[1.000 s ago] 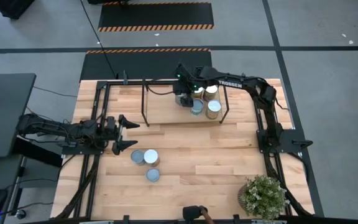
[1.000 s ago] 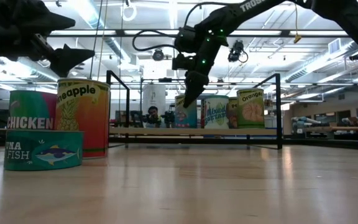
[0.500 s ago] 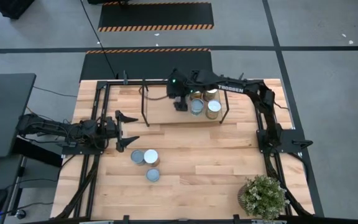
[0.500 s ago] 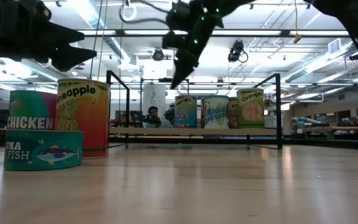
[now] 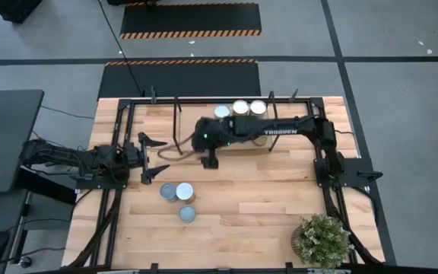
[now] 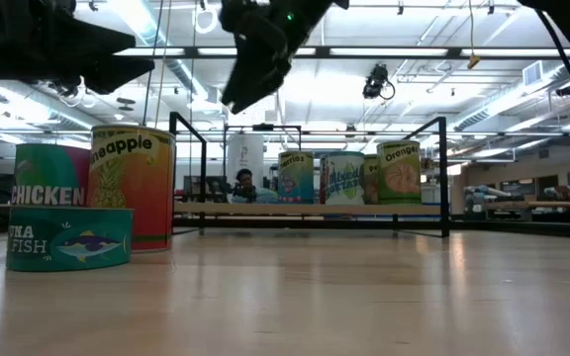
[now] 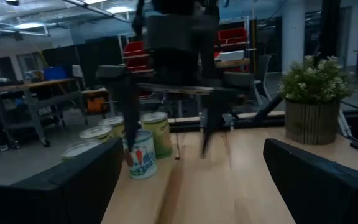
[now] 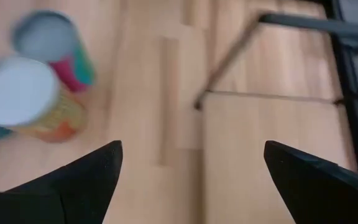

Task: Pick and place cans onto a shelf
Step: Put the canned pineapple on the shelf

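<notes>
While both tools [image 5: 210,160] [image 5: 153,157] gape (empty), cans [image 5: 178,192] stand upright, lids skyward.

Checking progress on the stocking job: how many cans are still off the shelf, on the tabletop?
3: two cans touching and a third just nearer the table's front edge, all beside the left gripper. None looks hidden.

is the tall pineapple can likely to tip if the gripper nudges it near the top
Probably somewhat: the pineapple can stands taller than the flat tuna can beside it, so a high push might tip it. Its rigid-looking walls and flat base suggest a low nudge would slide it.
</notes>
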Tool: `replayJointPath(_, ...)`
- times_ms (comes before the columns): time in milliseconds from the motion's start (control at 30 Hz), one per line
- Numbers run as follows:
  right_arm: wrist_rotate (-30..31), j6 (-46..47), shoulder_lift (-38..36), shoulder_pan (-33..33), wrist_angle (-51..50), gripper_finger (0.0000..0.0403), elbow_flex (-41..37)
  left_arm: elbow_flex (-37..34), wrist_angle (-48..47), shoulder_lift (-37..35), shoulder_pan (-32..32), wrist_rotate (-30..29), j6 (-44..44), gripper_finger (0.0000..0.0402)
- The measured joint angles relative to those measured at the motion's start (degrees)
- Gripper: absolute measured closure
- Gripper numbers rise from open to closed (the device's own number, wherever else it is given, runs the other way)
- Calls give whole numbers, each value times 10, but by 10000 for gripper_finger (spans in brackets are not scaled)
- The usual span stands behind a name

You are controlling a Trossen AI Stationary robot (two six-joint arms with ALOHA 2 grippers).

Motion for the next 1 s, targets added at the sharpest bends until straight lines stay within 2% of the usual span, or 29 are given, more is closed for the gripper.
replayJointPath(267, -12, 30, 1, 56, 82, 3, -49, 0, -9, 0, 0, 9, -16, 8)
replayJointPath(433, -17, 41, 1, 78, 82, 3, -51, 0, -22, 0, 0, 41, -37, 8)
replayJointPath(600, -38, 53, 1, 91, 92, 3, -52, 0, -47, 0, -1, 54, -95, 8)
replayJointPath(867, -35, 54, 0, 114, 232, 3, -120, 0, -116, 8, -1, 54, -215, 8)
replayJointPath(1000, -20, 65, 1, 122, 255, 3, -135, 0, -110, 27, -7, 54, -242, 8)
